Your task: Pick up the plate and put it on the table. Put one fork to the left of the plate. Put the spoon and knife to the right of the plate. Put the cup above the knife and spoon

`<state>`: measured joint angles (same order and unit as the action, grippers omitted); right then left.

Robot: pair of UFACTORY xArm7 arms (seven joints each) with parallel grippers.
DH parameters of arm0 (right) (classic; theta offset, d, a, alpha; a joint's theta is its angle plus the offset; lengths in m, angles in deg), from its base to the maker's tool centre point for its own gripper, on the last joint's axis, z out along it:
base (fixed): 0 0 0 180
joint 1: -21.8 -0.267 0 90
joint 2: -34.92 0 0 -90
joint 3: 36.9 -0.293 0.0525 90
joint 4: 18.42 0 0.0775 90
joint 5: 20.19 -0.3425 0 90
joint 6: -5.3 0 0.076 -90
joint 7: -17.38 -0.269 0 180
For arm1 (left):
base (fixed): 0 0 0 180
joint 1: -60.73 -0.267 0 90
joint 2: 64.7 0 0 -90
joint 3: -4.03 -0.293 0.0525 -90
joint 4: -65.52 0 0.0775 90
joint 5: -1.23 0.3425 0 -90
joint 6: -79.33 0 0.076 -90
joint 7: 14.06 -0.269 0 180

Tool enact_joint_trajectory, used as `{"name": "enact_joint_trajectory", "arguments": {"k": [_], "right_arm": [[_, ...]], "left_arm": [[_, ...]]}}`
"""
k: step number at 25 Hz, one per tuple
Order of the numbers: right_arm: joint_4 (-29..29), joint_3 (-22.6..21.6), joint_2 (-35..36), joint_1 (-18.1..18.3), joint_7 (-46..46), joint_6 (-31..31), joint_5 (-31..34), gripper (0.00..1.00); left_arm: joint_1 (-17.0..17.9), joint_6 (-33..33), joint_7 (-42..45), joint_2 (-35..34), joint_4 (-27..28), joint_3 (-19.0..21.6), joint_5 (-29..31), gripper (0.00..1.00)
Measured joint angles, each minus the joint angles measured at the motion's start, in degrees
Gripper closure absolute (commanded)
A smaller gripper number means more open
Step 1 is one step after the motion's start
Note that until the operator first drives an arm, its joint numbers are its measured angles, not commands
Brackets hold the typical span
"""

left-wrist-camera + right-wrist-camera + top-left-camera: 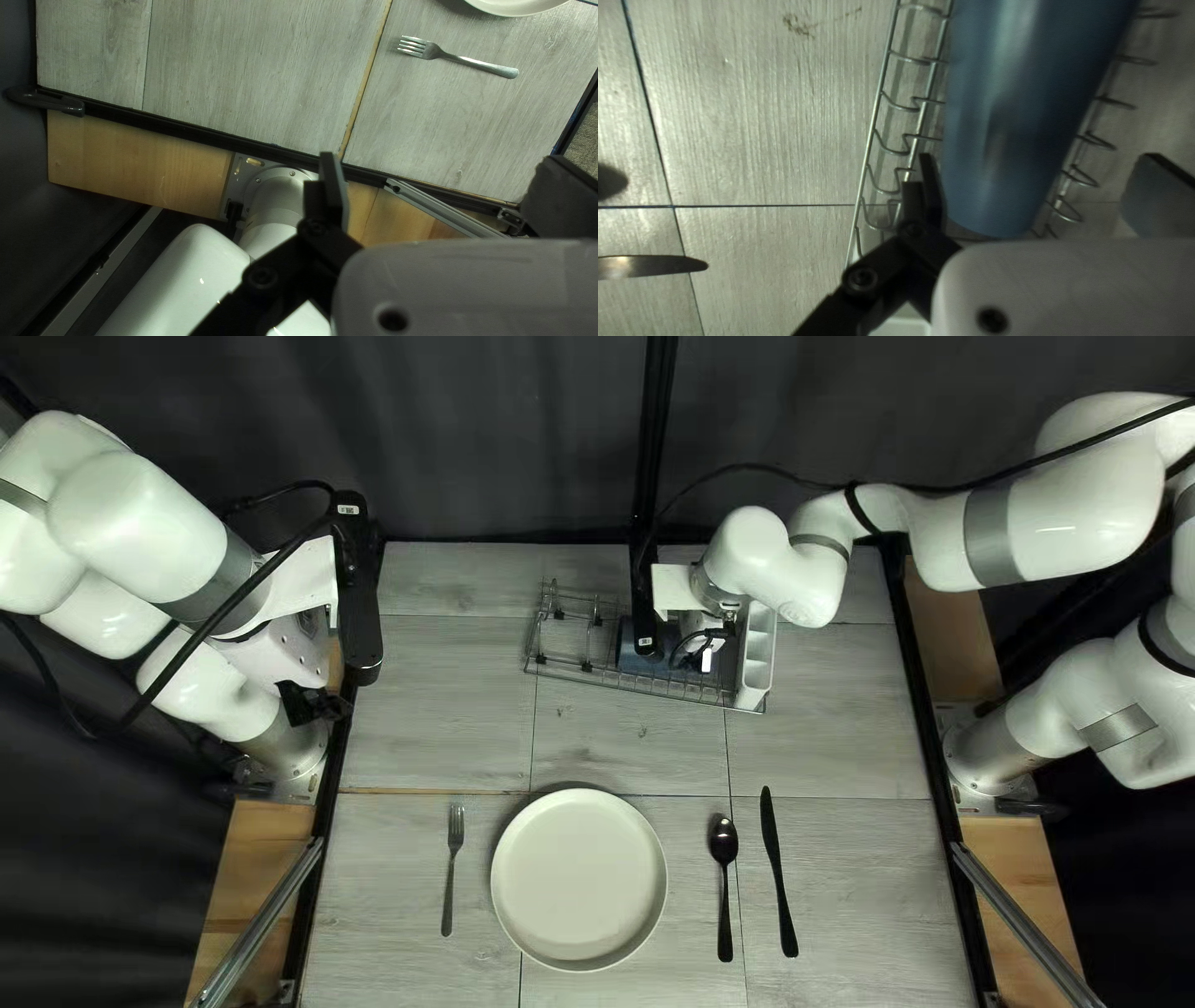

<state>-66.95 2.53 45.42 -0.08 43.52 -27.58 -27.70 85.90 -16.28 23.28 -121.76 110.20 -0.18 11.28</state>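
Two parted fingers on my right gripper (1039,163) straddle, without gripping, the blue cup (1005,130) lying in the wire rack (882,93) near the far edge of the bench (448,709); closing beside those prongs (909,59) could snag one and drag the rack.

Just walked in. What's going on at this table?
The right arm's end effector is open at the blue cylindrical cup lying in the metal wire rack, not gripped. The left arm's end effector is open, holding nothing. The round off-white plate is down, with the silver metal fork to its left and the dark metal spoon and black knife to its right. Only the cup isn't placed yet.
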Motion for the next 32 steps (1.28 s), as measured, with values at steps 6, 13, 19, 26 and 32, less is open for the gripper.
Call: {"name": "enact_joint_trajectory", "arguments": {"k": [6,13,19,26,32], "right_arm": [[0.7,-2.2,2.7,2.9,5.1,2.3,-5.6,0.00],[0.4,-3.4,4.0,4.3,7.2,2.8,-8.0,1.00],[1.6,-1.8,0.3,2.6,2.8,2.9,-3.0,1.00],[5.8,-3.1,-14.3,2.2,-15.8,0.1,18.0,1.00],[9.3,-8.4,-20.3,2.7,-26.3,0.0,27.0,1.00]], "left_arm": [[0.0,0.0,0.0,0.0,0.0,0.0,0.0,0.00],[0.0,0.0,0.0,0.0,0.0,0.0,0.0,0.00],[0.0,0.0,0.0,0.0,0.0,0.0,0.0,0.00],[0.0,0.0,0.0,0.0,0.0,0.0,0.0,0.00],[0.0,0.0,0.0,0.0,0.0,0.0,0.0,0.00]]}}
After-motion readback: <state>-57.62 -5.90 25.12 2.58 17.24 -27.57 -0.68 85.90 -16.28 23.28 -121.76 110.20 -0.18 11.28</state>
